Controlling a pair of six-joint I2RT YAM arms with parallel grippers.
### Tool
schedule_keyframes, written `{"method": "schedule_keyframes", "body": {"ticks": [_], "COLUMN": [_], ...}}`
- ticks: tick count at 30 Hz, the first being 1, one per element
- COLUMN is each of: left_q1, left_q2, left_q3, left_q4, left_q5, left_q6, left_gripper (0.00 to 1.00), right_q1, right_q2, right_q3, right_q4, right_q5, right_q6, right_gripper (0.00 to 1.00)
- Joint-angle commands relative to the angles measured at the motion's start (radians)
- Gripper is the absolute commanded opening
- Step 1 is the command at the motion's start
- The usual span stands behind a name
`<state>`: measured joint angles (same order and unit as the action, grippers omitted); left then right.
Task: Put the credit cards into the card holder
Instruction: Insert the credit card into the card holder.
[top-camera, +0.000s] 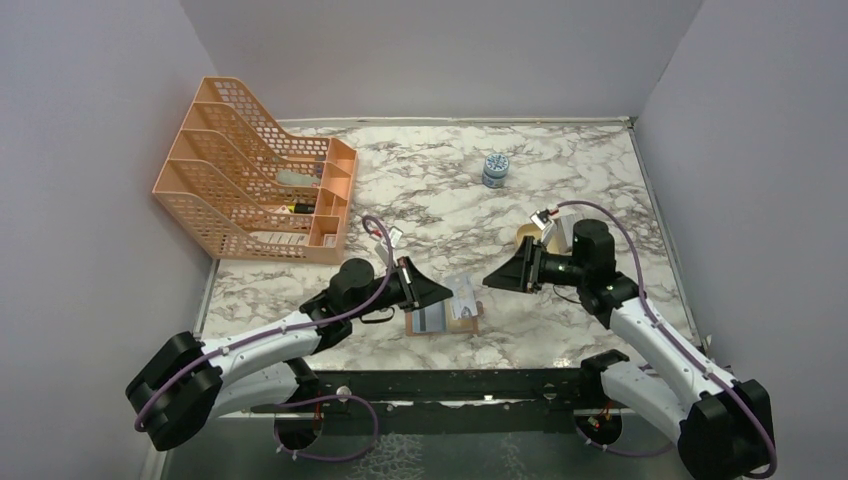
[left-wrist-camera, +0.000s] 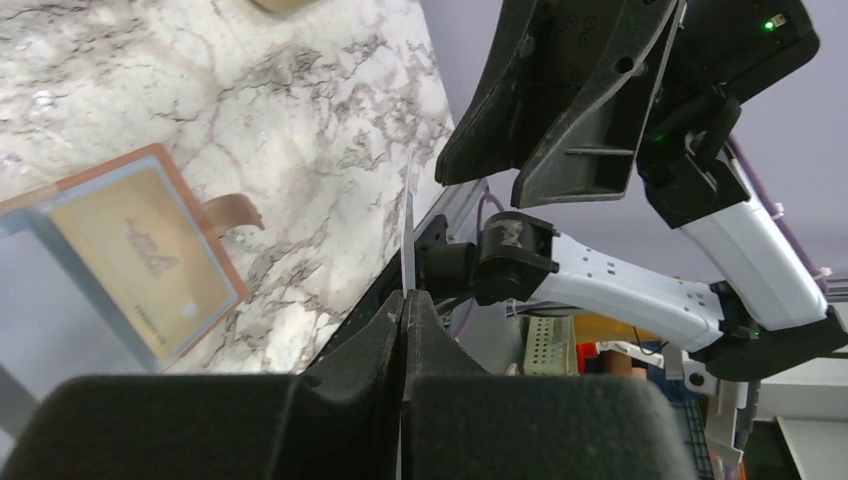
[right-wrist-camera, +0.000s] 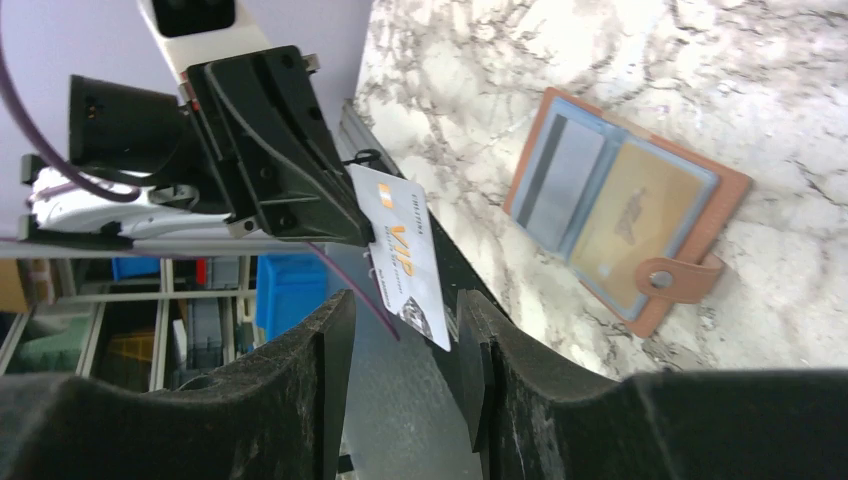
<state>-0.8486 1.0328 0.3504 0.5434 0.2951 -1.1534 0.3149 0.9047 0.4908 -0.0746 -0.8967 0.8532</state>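
Observation:
The tan leather card holder (top-camera: 425, 322) lies open near the table's front edge. In the right wrist view the holder (right-wrist-camera: 735, 190) has a grey card (right-wrist-camera: 565, 180) and a gold-brown card (right-wrist-camera: 630, 220) in its clear sleeves. My left gripper (top-camera: 437, 292) is shut on a white-grey "VIP" card (right-wrist-camera: 400, 255) and holds it above the holder. In the left wrist view the card (left-wrist-camera: 408, 225) shows edge-on. My right gripper (top-camera: 495, 279) is open and faces the left one. Its fingers (right-wrist-camera: 335, 330) stand a little short of the card, not yet touching it.
An orange mesh file rack (top-camera: 255, 180) stands at the back left. A small blue-and-white jar (top-camera: 495, 170) is at the back middle. A beige oval tray (top-camera: 527, 235) with a grey block (top-camera: 561, 229) sits behind my right wrist. The table's black front rail (top-camera: 450, 385) is close below the holder.

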Motion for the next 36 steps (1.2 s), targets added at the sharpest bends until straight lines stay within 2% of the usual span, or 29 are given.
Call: {"method": "schedule_keyframes", "body": {"ticks": [1,9,13,18,26,36], "left_q1": [0.030,0.117,0.157,0.171,0.189,0.192], "left_q2": [-0.028,-0.004,0.048,0.098,0.189,0.241], "left_q3": [-0.025,0.002,0.038,0.071,0.105,0.109], "left_q4": [-0.042,-0.291,-0.372,-0.403,-0.410,-0.388], "left_q5": [-0.001,0.045,0.093,0.132,0.192,0.211], "left_q6": [0.033,0.115,0.178,0.238,0.271,0.265], "left_gripper": [0.00,0.00,0.00,0.00,0.00,0.00], "right_q1": [0.001,0.011,0.029,0.082,0.240,0.281], "right_q2": [0.038,0.142,0.193,0.263,0.374,0.457], "right_q3": [0.015,0.038,0.066,0.105,0.180,0.194], "right_q4": [-0.108,-0.182,-0.220,-0.251,-0.286,-0.279], "right_q5": [0.115,0.243,0.322,0.408,0.584,0.645], "right_q6": [-0.092,-0.166,-0.209,-0.241,-0.246,-0.263], "right_gripper": [0.43,0.44,0.48,0.53,0.54,0.52]}}
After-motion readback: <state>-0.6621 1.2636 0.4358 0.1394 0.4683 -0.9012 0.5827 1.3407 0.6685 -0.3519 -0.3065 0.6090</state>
